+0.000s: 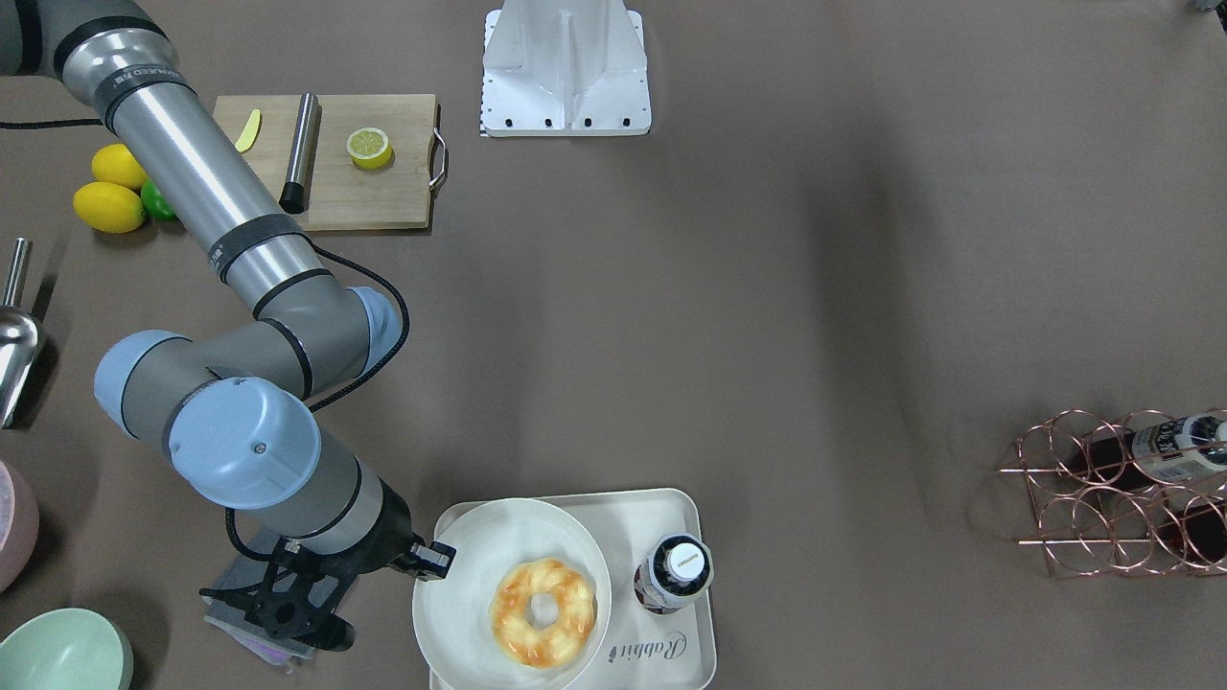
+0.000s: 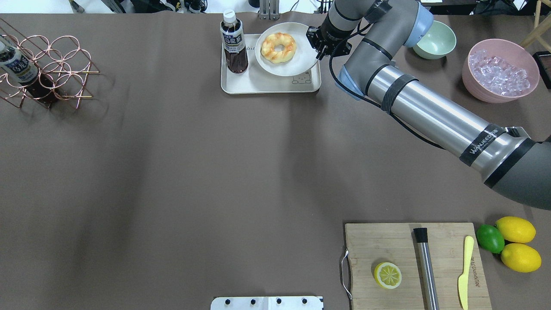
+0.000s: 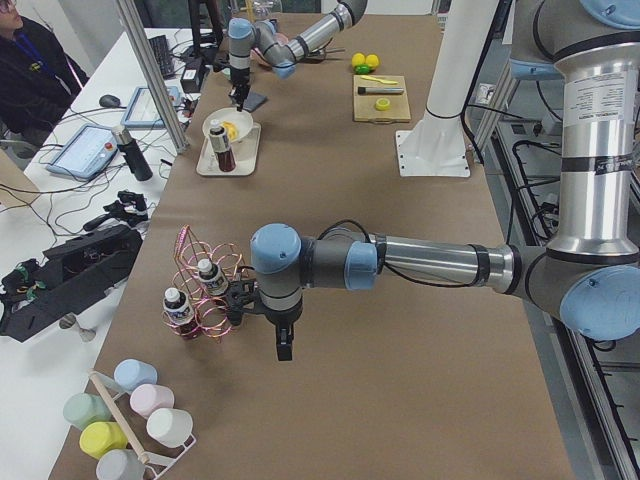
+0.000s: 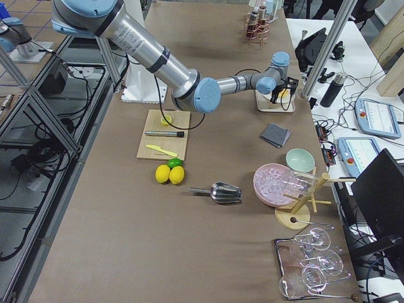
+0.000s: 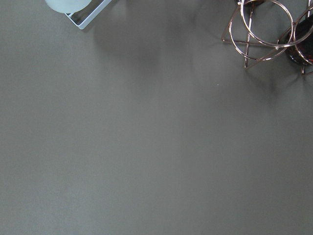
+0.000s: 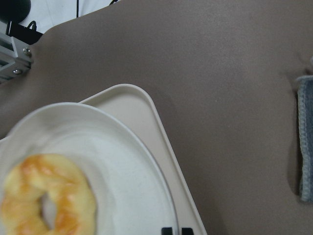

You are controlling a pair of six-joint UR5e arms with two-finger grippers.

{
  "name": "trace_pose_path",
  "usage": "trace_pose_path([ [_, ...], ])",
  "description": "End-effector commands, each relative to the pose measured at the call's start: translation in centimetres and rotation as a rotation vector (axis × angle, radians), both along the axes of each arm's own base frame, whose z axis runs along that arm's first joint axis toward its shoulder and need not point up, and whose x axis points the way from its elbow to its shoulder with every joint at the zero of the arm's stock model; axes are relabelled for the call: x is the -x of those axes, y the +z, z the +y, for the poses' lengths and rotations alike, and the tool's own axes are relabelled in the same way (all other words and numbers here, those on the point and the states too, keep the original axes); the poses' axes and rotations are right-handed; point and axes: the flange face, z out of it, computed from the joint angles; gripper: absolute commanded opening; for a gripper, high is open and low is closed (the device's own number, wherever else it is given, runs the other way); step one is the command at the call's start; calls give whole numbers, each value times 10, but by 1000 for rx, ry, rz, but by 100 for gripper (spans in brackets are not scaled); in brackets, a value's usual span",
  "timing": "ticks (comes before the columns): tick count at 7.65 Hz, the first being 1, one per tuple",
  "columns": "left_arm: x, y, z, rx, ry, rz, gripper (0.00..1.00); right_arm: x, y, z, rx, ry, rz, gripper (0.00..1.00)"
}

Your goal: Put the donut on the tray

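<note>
- The golden-orange glazed twisted ring donut [image 1: 544, 613] lies on the round off-white plate [image 1: 460, 594], at the bottom centre of the front-facing view.
- The plate rests on the cream-white rounded-corner rectangular tray [image 1: 633, 522] and covers the tray's left part in that view.
- A dark drink bottle with a white cap [image 1: 674, 572] stands upright on the tray, just right of the plate.
- The right gripper [image 6: 177, 231] is at the plate's edge. This is the plate's left edge in the front-facing view and its right edge in the overhead view.
- In the right wrist view, two dark fingertips [image 6: 167, 231] show at the bottom edge. The jaws stand narrow, with the plate's rim running between them.
- A grey folded cloth [image 6: 305, 142] lies on the brown table at the right edge of the right wrist view, apart from the tray.
- The left gripper [image 3: 283, 345] points down over bare table near the copper wire bottle rack [image 3: 205, 290]. Its jaw opening cannot be determined. It holds nothing visible.
</note>
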Motion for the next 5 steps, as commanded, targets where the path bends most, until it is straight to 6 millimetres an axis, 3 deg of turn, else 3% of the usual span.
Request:
trace_pose_path([
  [1,0,0,0,-1,0,0,98,5,-1,3,-7,7,6,100],
  [3,0,0,0,-1,0,0,98,3,-4,3,-5,11,1,100],
  [5,0,-1,0,-1,0,0,98,-24,-14,6,-32,21,-30,100],
])
